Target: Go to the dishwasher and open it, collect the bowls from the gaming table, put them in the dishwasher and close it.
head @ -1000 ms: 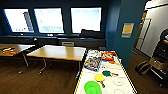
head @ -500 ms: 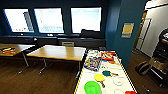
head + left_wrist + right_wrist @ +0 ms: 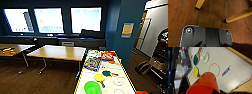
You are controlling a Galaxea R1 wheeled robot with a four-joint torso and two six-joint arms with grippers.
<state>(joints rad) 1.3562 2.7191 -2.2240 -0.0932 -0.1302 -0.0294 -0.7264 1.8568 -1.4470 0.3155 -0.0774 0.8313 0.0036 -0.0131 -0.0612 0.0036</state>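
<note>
The gaming table (image 3: 125, 75), white-topped with yellow edging, runs away from me at the lower right. A lime-green bowl (image 3: 92, 87) stands on its near end. An orange bowl (image 3: 204, 84) hangs tilted close to my right wrist, above the white table top (image 3: 233, 62), with my right gripper shut on it. Its orange edge (image 3: 141, 92) shows at the table's near right corner. The left wrist view looks down on brown floor and two yellow table legs (image 3: 238, 17). The dishwasher is out of view.
On the table lie a yellow paddle (image 3: 99, 78), a green paddle (image 3: 107, 73), a clear puck (image 3: 118, 81) and game boxes (image 3: 92, 63). Wooden-topped tables (image 3: 60, 52) stand to the left under three windows. A blue wall corner (image 3: 122, 37) and a doorway are to the right.
</note>
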